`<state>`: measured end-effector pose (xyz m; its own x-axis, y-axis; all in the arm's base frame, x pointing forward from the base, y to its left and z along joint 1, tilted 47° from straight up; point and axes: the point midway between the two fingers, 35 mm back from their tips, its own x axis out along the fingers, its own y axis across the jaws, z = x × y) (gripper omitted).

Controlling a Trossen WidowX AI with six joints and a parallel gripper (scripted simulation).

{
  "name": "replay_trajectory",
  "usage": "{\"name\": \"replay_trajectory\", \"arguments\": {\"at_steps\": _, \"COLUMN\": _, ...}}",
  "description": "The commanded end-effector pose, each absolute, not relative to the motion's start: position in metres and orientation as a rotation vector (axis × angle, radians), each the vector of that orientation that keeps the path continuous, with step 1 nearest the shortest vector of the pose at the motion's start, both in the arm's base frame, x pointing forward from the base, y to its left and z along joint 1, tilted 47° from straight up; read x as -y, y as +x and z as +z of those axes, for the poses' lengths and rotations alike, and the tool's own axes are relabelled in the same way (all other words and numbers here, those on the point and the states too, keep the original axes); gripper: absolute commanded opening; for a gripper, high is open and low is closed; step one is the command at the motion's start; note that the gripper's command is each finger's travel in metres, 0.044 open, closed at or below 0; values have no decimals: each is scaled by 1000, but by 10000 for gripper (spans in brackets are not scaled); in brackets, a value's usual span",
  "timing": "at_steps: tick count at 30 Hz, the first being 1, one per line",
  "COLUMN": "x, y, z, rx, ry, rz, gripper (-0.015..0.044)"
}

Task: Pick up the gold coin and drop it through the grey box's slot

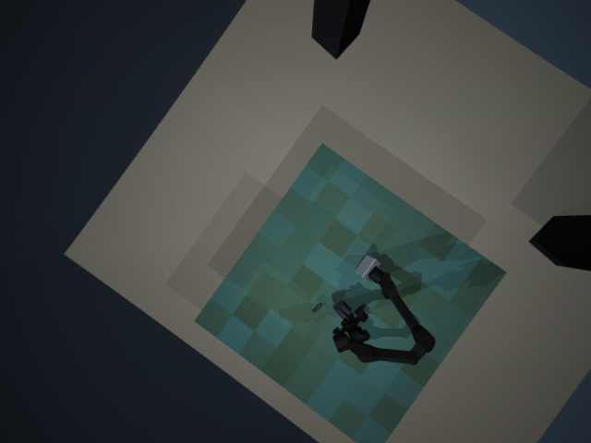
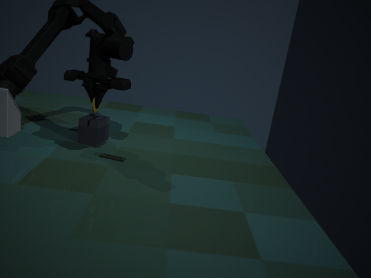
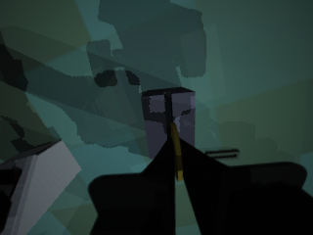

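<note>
My gripper [image 2: 95,103] [image 3: 173,141] is shut on the gold coin [image 2: 95,110] [image 3: 179,172], which points down on edge, its lower part below the fingertips. The closed grey box [image 1: 342,308] [image 2: 93,136] [image 3: 187,102] stands on the mat below; in the exterior view a small gap shows between the coin and its lid. The slot [image 3: 168,109] runs away from the coin in the wrist view, nearly in line with it; the coin looks slightly turned from it and hides its near end. The dark-green holder [image 1: 317,307] [image 2: 112,158] [image 3: 222,157] lies empty beside the box.
The light grey base block [image 1: 367,267] [image 2: 13,119] [image 3: 49,176] stands to one side of the box, with the arm [image 1: 403,309] [image 2: 44,37] reaching from it. Dark shadows of the arm fall across the checkered mat [image 1: 305,229] [image 2: 206,191] around the box and holder.
</note>
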<state>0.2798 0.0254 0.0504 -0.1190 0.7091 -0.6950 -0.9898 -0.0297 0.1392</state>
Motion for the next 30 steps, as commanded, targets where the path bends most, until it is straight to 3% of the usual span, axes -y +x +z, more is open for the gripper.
{"name": "replay_trajectory", "arguments": {"at_steps": 1, "x": -28, "y": 278, "z": 49, "rx": -717, "ry": -509, "rz": 1560, "gripper": 0}}
{"name": "replay_trajectory", "arguments": {"at_steps": 30, "x": -37, "y": 276, "z": 40, "rx": -719, "ry": -507, "rz": 1559, "gripper": 0}}
